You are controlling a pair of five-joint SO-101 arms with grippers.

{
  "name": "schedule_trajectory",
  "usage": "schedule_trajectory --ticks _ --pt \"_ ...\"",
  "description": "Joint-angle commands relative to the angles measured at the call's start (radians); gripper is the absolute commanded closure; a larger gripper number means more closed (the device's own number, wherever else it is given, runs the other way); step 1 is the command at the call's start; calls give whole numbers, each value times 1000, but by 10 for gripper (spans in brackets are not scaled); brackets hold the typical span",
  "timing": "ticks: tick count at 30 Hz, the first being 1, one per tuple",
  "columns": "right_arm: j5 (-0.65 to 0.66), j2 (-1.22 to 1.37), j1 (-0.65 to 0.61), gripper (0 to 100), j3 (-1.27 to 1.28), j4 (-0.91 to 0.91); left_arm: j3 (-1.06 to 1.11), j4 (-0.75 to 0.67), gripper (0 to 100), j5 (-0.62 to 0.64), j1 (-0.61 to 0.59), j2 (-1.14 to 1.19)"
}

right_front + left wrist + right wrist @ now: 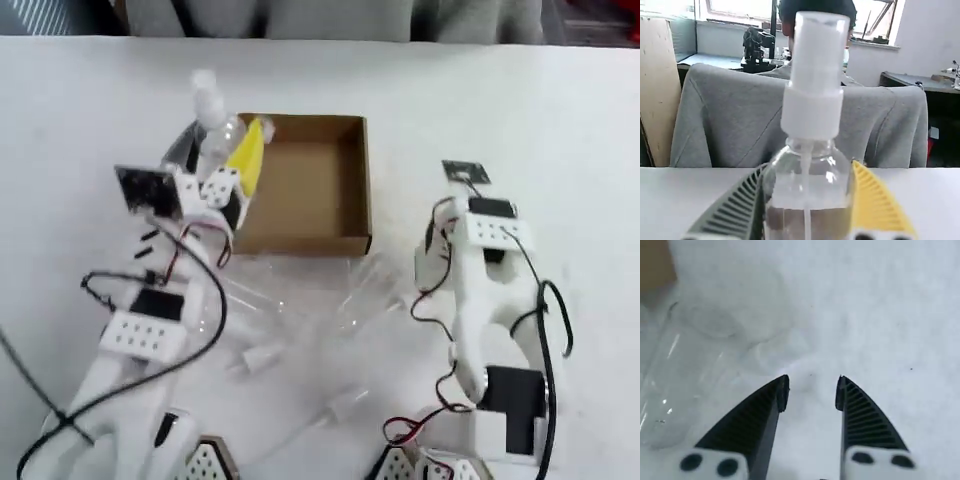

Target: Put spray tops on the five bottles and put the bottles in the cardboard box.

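Note:
A clear bottle (807,200) with a white spray top (815,75) stands upright between the grey and yellow fingers of my left gripper (807,167), which is shut on it. In the high view this bottle (210,120) is held by the left gripper (228,160) just over the left wall of the cardboard box (355,190). Several clear bottles (300,290) lie on the table in front of the box. The spray tops (258,357) (340,405) on two of them lie nearer the arm bases. My right gripper (811,390) hangs open over bare table, beside a lying clear bottle (685,365).
The white table (560,120) has free room to the right of and behind the box. The right arm (485,270) stands right of the lying bottles. A corner of the box (655,260) shows in the right wrist view. A grey chair back (715,120) stands behind the table.

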Motion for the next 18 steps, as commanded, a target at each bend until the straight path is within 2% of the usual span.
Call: schedule_trajectory --ticks 1,5,11,18 --pt "14 -48 50 865 63 -101 -166 -26 980 -9 13 154" --pt "15 -48 87 865 144 -213 -298 -28 980 -9 15 325" --pt "84 -42 87 865 172 -226 -489 -38 980 -9 4 568" --pt "91 -39 88 865 173 -228 -592 -281 980 -9 -19 840"
